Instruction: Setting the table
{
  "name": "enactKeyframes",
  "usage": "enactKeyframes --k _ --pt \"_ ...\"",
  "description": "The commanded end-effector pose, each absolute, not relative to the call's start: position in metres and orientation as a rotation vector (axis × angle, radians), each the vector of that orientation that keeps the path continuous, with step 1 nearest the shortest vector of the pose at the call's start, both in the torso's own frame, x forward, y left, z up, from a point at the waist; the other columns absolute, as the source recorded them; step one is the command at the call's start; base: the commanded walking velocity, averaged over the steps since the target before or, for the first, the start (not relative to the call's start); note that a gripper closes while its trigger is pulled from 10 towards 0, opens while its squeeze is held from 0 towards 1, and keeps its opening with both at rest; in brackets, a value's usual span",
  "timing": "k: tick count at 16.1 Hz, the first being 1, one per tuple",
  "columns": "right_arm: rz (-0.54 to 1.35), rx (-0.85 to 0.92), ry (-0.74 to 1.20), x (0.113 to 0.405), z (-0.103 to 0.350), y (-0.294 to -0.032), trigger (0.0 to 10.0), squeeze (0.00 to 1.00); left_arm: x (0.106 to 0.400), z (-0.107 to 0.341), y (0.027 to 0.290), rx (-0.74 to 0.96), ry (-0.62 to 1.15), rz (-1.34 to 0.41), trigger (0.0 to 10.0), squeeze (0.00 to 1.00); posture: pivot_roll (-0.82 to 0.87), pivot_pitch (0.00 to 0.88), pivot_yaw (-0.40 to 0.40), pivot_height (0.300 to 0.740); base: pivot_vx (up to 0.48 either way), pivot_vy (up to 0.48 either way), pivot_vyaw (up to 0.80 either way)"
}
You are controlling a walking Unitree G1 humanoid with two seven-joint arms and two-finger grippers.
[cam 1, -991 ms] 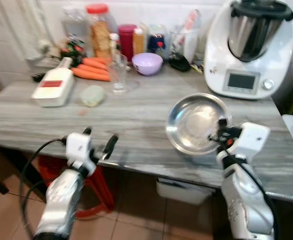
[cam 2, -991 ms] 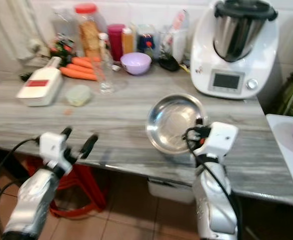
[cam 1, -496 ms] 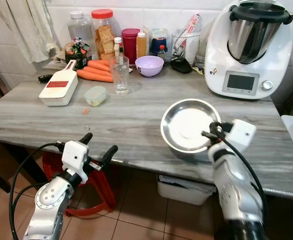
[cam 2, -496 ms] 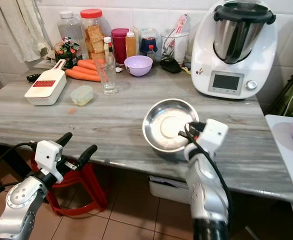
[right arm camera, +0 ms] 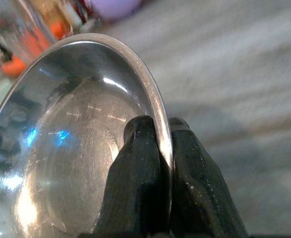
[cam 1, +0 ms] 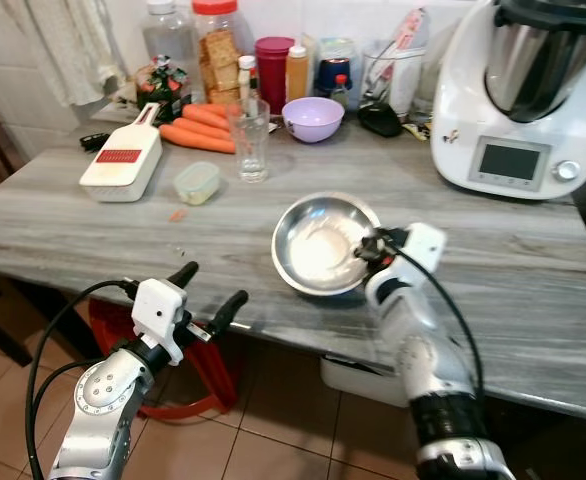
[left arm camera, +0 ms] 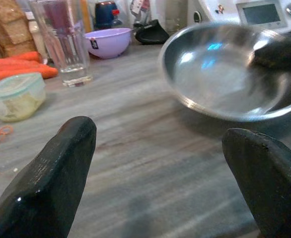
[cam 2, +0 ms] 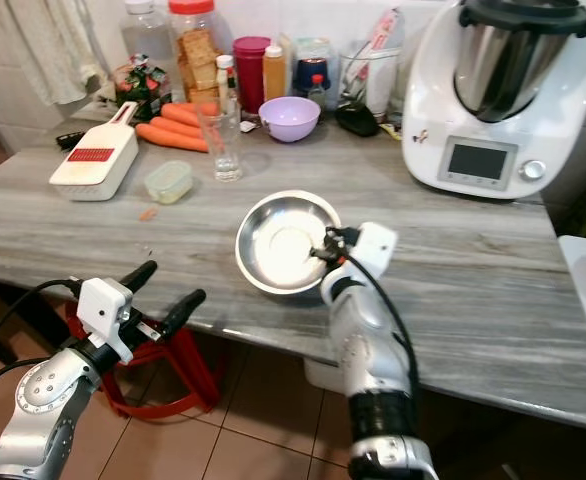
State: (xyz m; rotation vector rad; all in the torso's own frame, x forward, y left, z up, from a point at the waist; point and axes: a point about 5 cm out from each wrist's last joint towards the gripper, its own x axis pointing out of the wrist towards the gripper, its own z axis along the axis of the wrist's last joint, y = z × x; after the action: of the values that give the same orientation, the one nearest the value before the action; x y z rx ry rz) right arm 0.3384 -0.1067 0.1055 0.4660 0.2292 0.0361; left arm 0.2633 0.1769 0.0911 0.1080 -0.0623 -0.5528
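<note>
A shiny steel bowl [cam 1: 318, 245] hangs just over the grey marble table [cam 1: 93, 225], near its front edge. My right gripper [cam 1: 361, 247] is shut on the bowl's right rim; in the right wrist view one finger [right arm camera: 138, 168] lies inside the steel bowl [right arm camera: 66, 163] and the other outside. My left gripper [cam 1: 206, 290] is open, low in front of the table edge, left of the bowl. In the left wrist view its fingertips [left arm camera: 51, 173] frame bare table top, with the steel bowl [left arm camera: 220, 84] ahead to the right.
At the back stand a clear glass [cam 1: 249, 140], a lilac bowl [cam 1: 313, 118], carrots [cam 1: 198, 135], a white grater [cam 1: 123, 165], a small lidded tub [cam 1: 196, 182], jars and bottles, and a white kitchen machine [cam 1: 518, 100] at the right. A red stool [cam 1: 198, 365] sits under the table.
My right gripper has carried the steel bowl to the left along the front of the table. The camera has shifted too. My left arm has hardly moved.
</note>
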Motion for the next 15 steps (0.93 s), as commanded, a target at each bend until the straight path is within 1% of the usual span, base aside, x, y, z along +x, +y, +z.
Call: enactKeyframes --k 1,4,5,6,10,13,15 --pt "0.016 0.447 0.241 0.343 0.107 -0.105 10.0 0.00 0.263 0.092 0.177 0.115 -0.059 -0.575 10.0 0.00 0.02 0.000 0.009 0.740 0.000 0.000 0.00" --pt "0.007 0.386 0.253 0.345 0.104 -0.099 10.0 0.00 0.265 0.093 0.174 0.117 -0.060 -0.598 10.0 0.00 0.01 0.000 0.010 0.740 0.000 0.000 0.00" --pt "0.011 0.406 0.253 0.346 0.103 -0.099 10.0 0.07 0.265 0.093 0.173 0.116 -0.061 -0.601 10.0 0.00 0.01 0.000 0.009 0.740 0.000 0.000 0.00" --pt "0.002 0.425 0.256 0.346 0.101 -0.099 10.0 1.00 0.266 0.093 0.172 0.114 -0.062 -0.611 10.0 0.00 0.01 0.000 0.010 0.740 0.000 0.000 0.00" --pt "-0.011 0.477 0.263 0.349 0.099 -0.101 10.0 1.00 0.265 0.092 0.168 0.110 -0.058 -0.638 10.0 0.00 0.01 0.000 0.010 0.740 0.000 0.000 0.00" --pt "-0.031 0.492 0.219 0.353 0.103 -0.105 10.0 1.00 0.265 0.092 0.167 0.109 -0.057 -0.645 10.0 0.00 0.01 0.000 0.014 0.740 0.000 0.000 0.00" --pt "-0.008 0.495 0.187 0.356 0.108 -0.105 10.0 1.00 0.266 0.092 0.167 0.111 -0.057 -0.647 10.0 0.00 0.01 0.000 0.014 0.740 0.000 0.000 0.00"
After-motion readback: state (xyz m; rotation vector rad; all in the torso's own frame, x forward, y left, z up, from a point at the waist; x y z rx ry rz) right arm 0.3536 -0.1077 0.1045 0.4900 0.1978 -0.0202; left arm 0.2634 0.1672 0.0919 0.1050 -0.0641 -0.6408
